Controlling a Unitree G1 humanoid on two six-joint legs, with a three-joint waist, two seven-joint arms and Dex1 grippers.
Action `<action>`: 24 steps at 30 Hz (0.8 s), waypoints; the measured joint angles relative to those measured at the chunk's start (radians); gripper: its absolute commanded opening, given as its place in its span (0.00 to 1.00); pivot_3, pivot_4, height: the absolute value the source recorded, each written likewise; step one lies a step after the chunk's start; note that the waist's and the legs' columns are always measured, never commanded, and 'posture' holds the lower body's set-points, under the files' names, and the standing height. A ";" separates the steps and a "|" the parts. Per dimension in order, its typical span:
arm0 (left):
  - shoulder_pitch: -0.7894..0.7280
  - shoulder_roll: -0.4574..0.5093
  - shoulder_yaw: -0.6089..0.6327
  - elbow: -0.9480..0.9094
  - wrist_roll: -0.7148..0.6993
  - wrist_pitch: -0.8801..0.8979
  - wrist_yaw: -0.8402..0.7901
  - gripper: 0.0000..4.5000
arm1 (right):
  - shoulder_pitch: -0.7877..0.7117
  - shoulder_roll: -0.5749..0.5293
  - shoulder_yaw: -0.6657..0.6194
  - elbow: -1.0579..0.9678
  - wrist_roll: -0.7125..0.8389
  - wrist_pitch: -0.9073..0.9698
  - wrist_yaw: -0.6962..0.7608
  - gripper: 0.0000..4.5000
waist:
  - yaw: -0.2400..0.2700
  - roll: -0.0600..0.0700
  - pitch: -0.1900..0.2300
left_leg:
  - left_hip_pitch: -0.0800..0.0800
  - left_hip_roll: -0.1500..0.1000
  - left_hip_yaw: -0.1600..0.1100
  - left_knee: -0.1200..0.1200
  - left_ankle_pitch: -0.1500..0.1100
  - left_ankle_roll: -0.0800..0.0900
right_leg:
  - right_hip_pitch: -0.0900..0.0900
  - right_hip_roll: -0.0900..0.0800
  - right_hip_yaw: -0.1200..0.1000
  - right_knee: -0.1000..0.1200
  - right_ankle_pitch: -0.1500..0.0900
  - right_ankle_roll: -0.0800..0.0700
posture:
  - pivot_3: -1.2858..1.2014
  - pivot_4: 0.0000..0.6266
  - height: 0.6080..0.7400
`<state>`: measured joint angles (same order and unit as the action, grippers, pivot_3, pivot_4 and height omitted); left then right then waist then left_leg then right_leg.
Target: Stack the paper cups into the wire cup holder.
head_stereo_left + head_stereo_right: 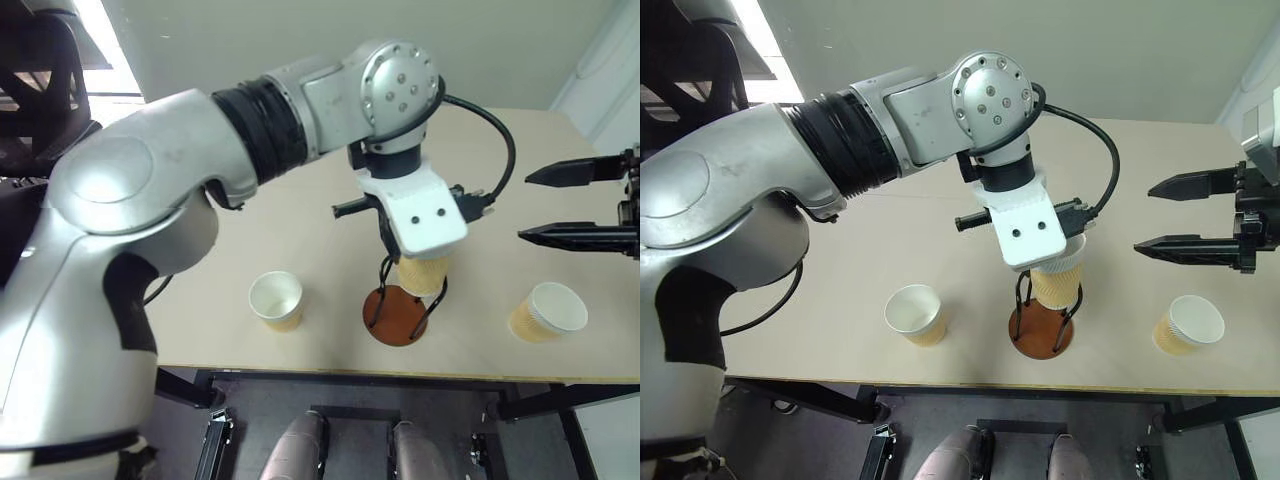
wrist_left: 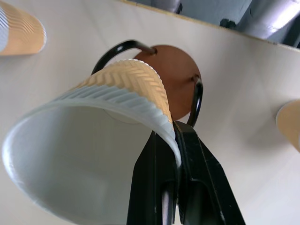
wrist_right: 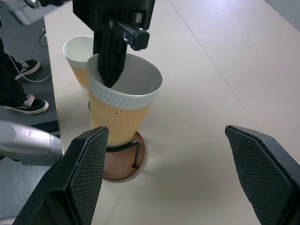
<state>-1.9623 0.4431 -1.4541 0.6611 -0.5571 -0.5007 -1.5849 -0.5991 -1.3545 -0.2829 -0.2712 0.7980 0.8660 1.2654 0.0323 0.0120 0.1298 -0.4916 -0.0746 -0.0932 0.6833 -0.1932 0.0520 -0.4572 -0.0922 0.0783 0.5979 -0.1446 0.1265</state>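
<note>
My left gripper points down and is shut on the white rim of a ribbed paper cup, one finger inside and one outside. The cup hangs slightly tilted with its bottom between the black loops of the wire cup holder; whether it touches the reddish-brown base I cannot tell. A smooth-walled paper cup stands upright left of the holder. Another ribbed paper cup rests on the table to the right. My right gripper hovers open above that side, nothing between its fingers.
The holder and both loose cups sit close to the front edge of the light wooden table. A black cable loops from the left wrist. A person's shoes show on the floor beside the table.
</note>
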 measured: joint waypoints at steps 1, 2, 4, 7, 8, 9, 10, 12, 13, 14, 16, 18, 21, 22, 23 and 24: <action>0.002 -0.002 0.000 0.010 0.008 -0.005 0.000 0.01 | 0.000 0.000 0.000 -0.002 0.001 0.000 0.000 0.90 | 0.000 0.000 0.000 | 0.000 0.000 0.000 0.000 0.000 0.000 | 0.000 0.000 0.000 0.000 0.000 0.000 | 0.52 0.24 1.00; 0.002 -0.003 0.000 0.016 0.014 -0.009 0.000 0.01 | 0.000 0.000 0.000 -0.003 0.002 0.000 -0.001 0.90 | 0.000 0.000 0.000 | 0.000 0.000 0.000 0.000 0.000 0.000 | 0.000 0.000 0.000 0.000 0.000 0.000 | 0.52 0.24 1.00; 0.002 -0.004 0.000 0.027 0.025 -0.019 0.000 0.01 | 0.000 0.000 0.000 -0.004 0.002 0.000 -0.001 0.90 | 0.000 0.000 0.000 | 0.000 0.000 0.000 0.000 0.000 0.000 | 0.000 0.000 0.000 0.000 0.000 0.000 | 0.52 0.24 1.00; 0.002 -0.010 0.001 0.045 0.042 -0.026 0.000 0.01 | 0.000 0.000 0.000 -0.004 0.002 0.000 -0.002 0.90 | 0.000 0.000 0.000 | 0.000 0.000 0.000 0.000 0.000 0.001 | 0.000 0.000 0.000 -0.001 0.000 0.001 | 0.52 0.24 1.00; 0.003 -0.011 0.000 0.046 0.043 -0.027 0.000 0.01 | 0.000 0.001 0.000 -0.004 0.002 0.000 -0.003 0.90 | 0.000 0.000 0.000 | 0.000 0.000 0.000 0.000 0.000 0.001 | 0.001 0.000 0.000 -0.002 0.000 0.001 | 0.52 0.24 1.00; 0.003 -0.011 0.000 0.045 0.043 -0.027 0.000 0.01 | 0.000 0.001 0.000 -0.004 0.002 0.000 -0.004 0.90 | 0.000 0.000 0.000 | 0.000 0.000 0.000 0.000 -0.001 0.001 | 0.001 0.000 0.000 -0.002 0.000 0.001 | 0.52 0.24 1.00; 0.003 -0.011 0.000 0.045 0.043 -0.027 0.000 0.01 | -0.001 0.001 0.000 -0.004 0.002 0.000 -0.006 0.90 | 0.000 0.000 0.000 | 0.000 0.000 0.000 0.000 -0.001 0.001 | 0.001 0.000 0.000 -0.003 0.001 0.001 | 0.52 0.24 1.00; 0.003 -0.011 0.000 0.045 0.042 -0.025 0.000 0.01 | 0.000 0.001 0.000 -0.003 0.002 0.000 -0.009 0.90 | 0.000 0.000 0.000 | 0.000 0.000 0.000 0.000 -0.001 0.002 | 0.001 0.000 0.000 -0.003 0.001 0.001 | 0.52 0.24 1.00; 0.003 -0.011 0.000 0.045 0.042 -0.024 0.000 0.05 | -0.001 0.001 0.000 -0.003 0.002 0.000 -0.009 0.90 | 0.000 0.000 0.000 | 0.000 0.000 0.000 0.000 -0.001 0.002 | 0.001 0.000 0.000 -0.004 0.001 0.001 | 0.52 0.24 1.00; 0.003 -0.011 0.000 0.045 0.042 -0.024 0.000 0.10 | 0.000 0.001 0.000 -0.004 0.002 0.000 -0.009 0.90 | 0.000 0.000 0.000 | 0.000 0.000 0.000 0.000 -0.001 0.002 | 0.001 0.000 0.000 -0.004 0.001 0.002 | 0.52 0.24 1.00; 0.003 -0.010 -0.002 0.038 0.040 -0.021 0.000 0.21 | 0.000 0.001 0.000 -0.004 0.002 0.000 -0.009 0.90 | 0.000 0.000 0.000 | 0.000 0.000 0.000 0.000 -0.002 0.002 | 0.002 0.000 0.000 -0.004 0.002 0.003 | 0.52 0.24 1.00; 0.003 -0.005 -0.012 0.020 0.034 -0.019 0.000 0.37 | 0.000 0.001 0.000 -0.004 0.002 0.000 -0.010 0.90 | 0.000 0.000 0.000 | 0.000 0.000 0.000 0.000 -0.002 0.002 | 0.002 0.000 0.000 -0.005 0.002 0.004 | 0.52 0.24 1.00; 0.003 0.003 -0.020 0.001 0.020 -0.017 0.000 0.58 | 0.003 0.001 0.000 -0.006 0.002 0.001 -0.010 0.90 | 0.000 0.000 0.000 | 0.000 0.000 0.000 0.000 -0.002 0.002 | 0.002 0.000 0.000 -0.005 0.002 0.004 | 0.52 0.24 1.00; 0.003 0.004 -0.020 0.000 0.013 -0.016 0.000 0.66 | 0.005 0.001 0.000 -0.007 0.002 0.001 -0.010 0.90 | 0.000 0.000 0.000 | 0.000 0.000 0.000 0.000 -0.002 0.002 | 0.002 0.000 0.000 -0.005 0.002 0.004 | 0.52 0.24 1.00; 0.004 0.004 -0.020 0.000 0.010 -0.016 0.000 0.75 | 0.006 0.001 0.000 -0.007 0.002 0.001 -0.010 0.90 | 0.000 0.000 0.000 | 0.000 0.000 0.000 0.000 -0.002 0.002 | 0.002 0.000 0.000 -0.005 0.002 0.004 | 0.52 0.24 1.00; 0.004 0.004 -0.020 0.000 0.008 -0.015 0.000 0.81 | 0.006 0.001 0.000 -0.007 0.002 0.001 -0.011 0.90 | 0.000 0.000 0.000 | 0.000 0.000 0.000 0.000 -0.002 0.002 | 0.002 0.000 0.000 -0.004 0.002 0.004 | 0.52 0.24 1.00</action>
<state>-1.9588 0.4474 -1.4740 0.6615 -0.5491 -0.5161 -1.5849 -0.5928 -1.3538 -0.2830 -0.2778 0.7998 0.8669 1.2549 0.0325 0.0120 0.1298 -0.4916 -0.0746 -0.0931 0.6838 -0.1952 0.0542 -0.4552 -0.0922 0.0780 0.5934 -0.1424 0.1300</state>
